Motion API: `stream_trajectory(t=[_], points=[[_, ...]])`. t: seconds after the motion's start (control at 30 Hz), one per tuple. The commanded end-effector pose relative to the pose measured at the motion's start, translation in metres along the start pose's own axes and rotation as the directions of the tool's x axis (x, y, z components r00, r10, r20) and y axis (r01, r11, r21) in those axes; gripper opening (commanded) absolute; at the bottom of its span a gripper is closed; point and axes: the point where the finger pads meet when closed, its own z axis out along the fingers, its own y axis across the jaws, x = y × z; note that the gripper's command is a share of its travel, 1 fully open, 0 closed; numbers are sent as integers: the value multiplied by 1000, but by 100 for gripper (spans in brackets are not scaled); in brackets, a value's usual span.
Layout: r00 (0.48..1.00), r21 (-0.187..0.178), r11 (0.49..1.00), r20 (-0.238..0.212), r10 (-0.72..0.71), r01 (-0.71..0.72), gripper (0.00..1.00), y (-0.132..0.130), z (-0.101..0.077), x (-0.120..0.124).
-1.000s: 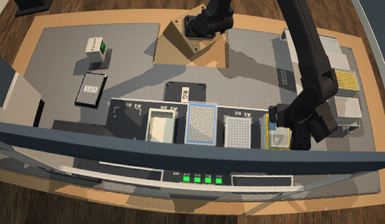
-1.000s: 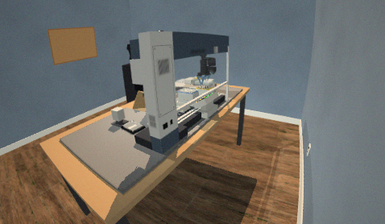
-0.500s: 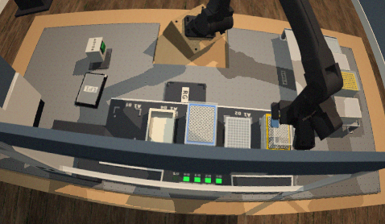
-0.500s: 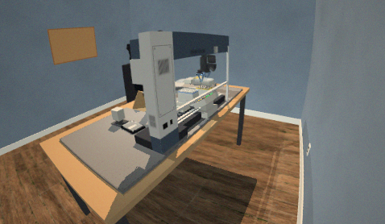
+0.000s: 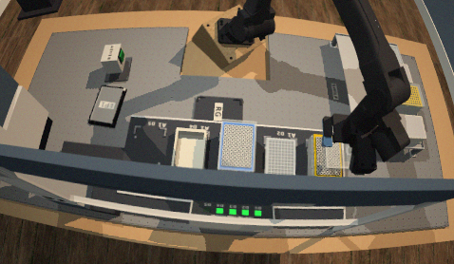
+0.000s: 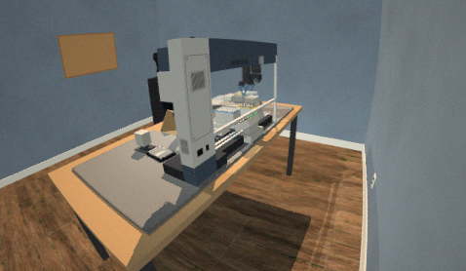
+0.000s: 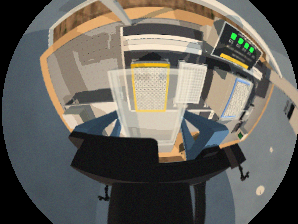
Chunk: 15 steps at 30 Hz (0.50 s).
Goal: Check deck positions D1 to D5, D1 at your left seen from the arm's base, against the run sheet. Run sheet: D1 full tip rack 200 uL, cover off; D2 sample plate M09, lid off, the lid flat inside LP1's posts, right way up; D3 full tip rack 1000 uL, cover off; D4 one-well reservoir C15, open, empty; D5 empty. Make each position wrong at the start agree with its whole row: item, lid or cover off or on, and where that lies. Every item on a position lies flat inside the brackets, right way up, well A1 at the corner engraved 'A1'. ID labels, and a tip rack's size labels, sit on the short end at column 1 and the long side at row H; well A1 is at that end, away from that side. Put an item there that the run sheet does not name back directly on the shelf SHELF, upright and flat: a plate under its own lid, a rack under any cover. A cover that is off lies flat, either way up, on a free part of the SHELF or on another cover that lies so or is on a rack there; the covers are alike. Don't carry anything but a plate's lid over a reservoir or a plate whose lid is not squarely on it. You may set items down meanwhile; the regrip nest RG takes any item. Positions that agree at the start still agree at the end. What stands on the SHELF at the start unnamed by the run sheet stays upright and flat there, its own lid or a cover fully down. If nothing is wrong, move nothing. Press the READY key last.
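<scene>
My gripper [image 5: 338,144] [image 6: 246,91] [image 7: 150,111] is shut on a clear tip-rack cover [image 5: 335,157] [image 7: 119,92] and holds it a little above the yellow-rimmed tip rack [image 5: 316,163] [image 7: 150,86] at D1, the deck's right end in the top view. The cover sits slightly off the rack's outline. Left of it on the deck stand a white sample plate [image 5: 279,155] with no lid, a blue-rimmed tip rack [image 5: 237,144] without a cover, and an open cream reservoir [image 5: 188,150]. The leftmost position [image 5: 149,138] is bare. A flat lid [image 5: 106,105] lies on LP1.
The shelf at the right holds another yellow tip rack [image 5: 413,96] and a white covered item [image 5: 414,126], partly behind the arm. The RG nest [image 5: 218,109] lies behind the deck. The READY key [image 5: 113,54] stands at the back left. The blue gantry beam [image 5: 182,176] crosses the front.
</scene>
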Motion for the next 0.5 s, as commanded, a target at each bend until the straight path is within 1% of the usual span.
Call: stream_trajectory(t=[0.0,0.33,0.4,0.47], points=[[997,-41,999,78,-9,12,0,11,-46,-19],[997,-41,999,78,-9,12,0,10,-62,-18],[997,-41,999,78,-9,12,0,10,-62,-18],[998,-36,999,67,-8,11,0,11,-57,-18]])
